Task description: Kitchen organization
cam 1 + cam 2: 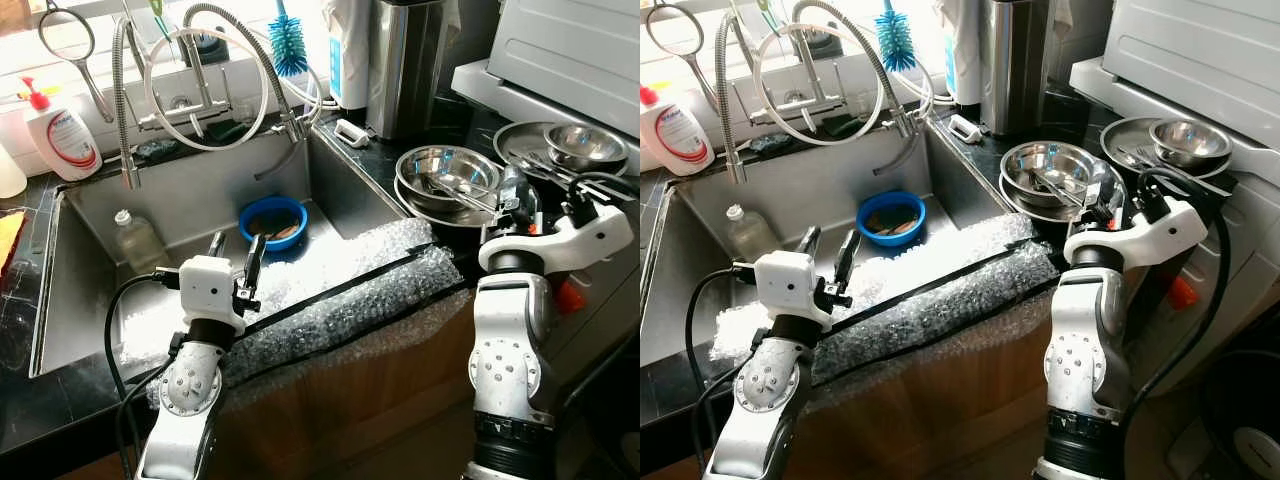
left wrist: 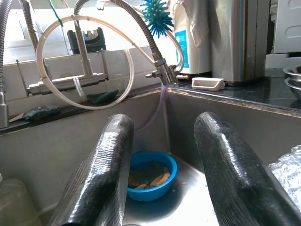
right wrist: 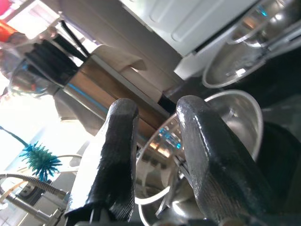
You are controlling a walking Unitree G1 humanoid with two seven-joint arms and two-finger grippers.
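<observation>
Hovering over the sink (image 1: 90, 290), left gripper (image 1: 234, 258) is pointing at the blue bowl (image 1: 272, 222) in the basin's far corner, fingers apart, empty. Right gripper (image 1: 513, 197) is sitting above the steel bowls (image 1: 445, 180) on the table (image 1: 375, 150), fingers apart, gripping nothing.

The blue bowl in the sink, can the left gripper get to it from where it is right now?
Probably yes. The left gripper hangs open over the sink, aimed at the blue bowl, with nothing between them in the left wrist view.
</observation>
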